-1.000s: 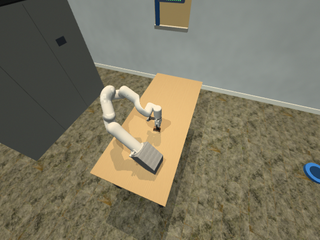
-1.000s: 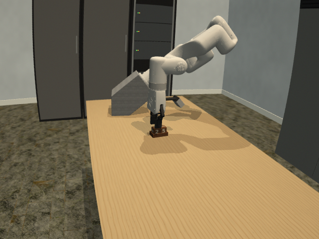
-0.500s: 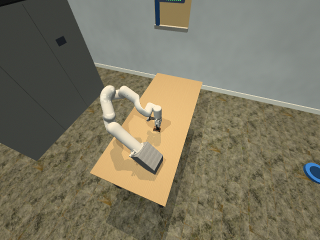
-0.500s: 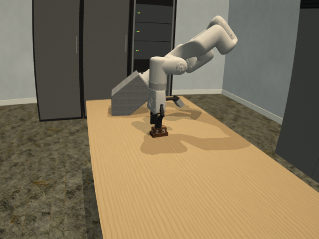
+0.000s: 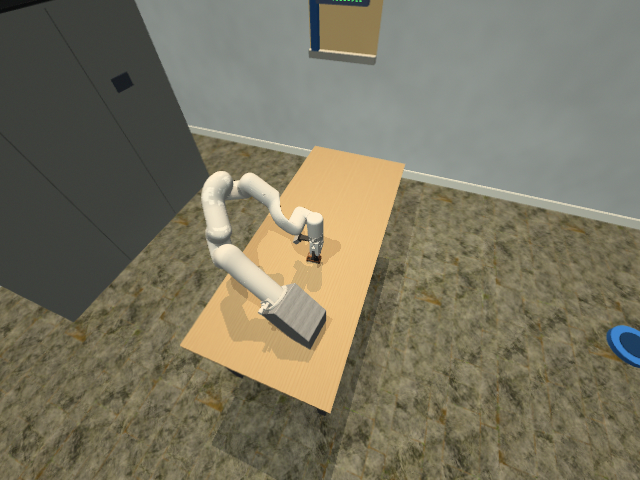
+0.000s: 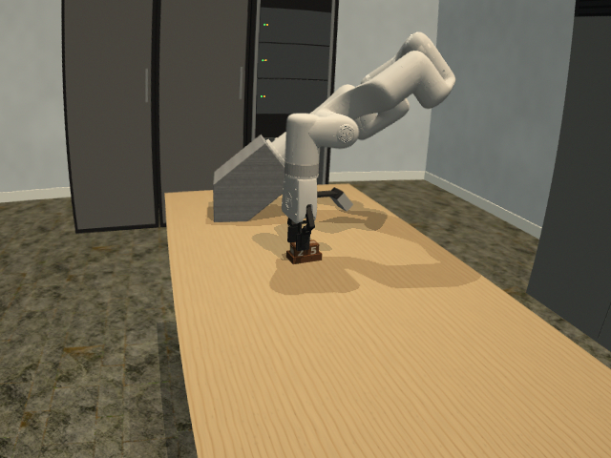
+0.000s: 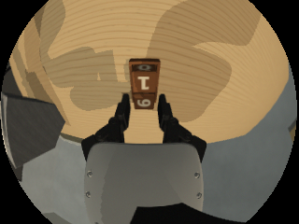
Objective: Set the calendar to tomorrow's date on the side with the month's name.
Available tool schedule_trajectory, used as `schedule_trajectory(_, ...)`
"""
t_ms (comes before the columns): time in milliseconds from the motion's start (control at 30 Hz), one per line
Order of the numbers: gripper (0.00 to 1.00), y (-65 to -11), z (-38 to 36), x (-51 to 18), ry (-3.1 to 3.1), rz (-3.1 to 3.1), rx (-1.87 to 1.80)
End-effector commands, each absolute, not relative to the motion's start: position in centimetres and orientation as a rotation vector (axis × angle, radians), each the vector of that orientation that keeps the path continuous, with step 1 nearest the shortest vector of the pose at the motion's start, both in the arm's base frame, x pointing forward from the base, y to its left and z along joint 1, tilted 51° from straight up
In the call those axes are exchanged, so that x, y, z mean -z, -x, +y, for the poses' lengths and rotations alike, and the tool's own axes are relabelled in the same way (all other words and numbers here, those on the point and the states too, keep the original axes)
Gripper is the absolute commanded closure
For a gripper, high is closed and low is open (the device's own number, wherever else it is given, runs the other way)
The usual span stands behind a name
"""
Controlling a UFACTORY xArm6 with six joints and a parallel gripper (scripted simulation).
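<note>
A long wooden tabletop (image 6: 394, 355) fills the room's middle, with dark cabinets (image 6: 113, 113) against the far wall and a mottled floor (image 5: 491, 310) around it. The white arm (image 6: 374, 98) rises from a grey wedge-shaped base (image 6: 242, 189) at one end of the tabletop, folds back on itself, and drops its wrist straight down over the calendar. The gripper (image 6: 301, 235), called here the jaws, hangs directly above the small brown tray (image 6: 303, 256), half spread and pinching nothing; its dark fingers straddle the near cube without visibly touching it. The tray sits flat on the tabletop, just ahead of the base, in the arm's shadow. Two brown cubes stand side by side in it: in the exterior view the left cube's front is hidden behind a dark gripper finger, and the right cube (image 6: 312, 249) shows a 5. From the wrist camera, the cubes' upper faces (image 7: 144, 82) carry a 1 and rounded figures.
</note>
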State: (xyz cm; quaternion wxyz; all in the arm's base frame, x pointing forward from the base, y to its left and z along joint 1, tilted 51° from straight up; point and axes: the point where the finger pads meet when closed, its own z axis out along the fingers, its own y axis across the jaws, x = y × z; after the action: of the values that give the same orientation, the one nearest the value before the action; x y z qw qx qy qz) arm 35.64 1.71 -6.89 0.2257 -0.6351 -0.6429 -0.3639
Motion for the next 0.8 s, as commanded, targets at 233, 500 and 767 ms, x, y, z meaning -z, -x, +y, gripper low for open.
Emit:
schedule_trajectory(233, 0.53, -35.93, 2.52, 7.62, 1.753, -1.774, 1.005)
schedule_trajectory(500, 0.53, -35.99, 2.76, 7.82, 1.753, -1.774, 1.005)
schedule_trajectory(767, 0.53, -35.99, 2.76, 7.82, 1.753, -1.774, 1.005)
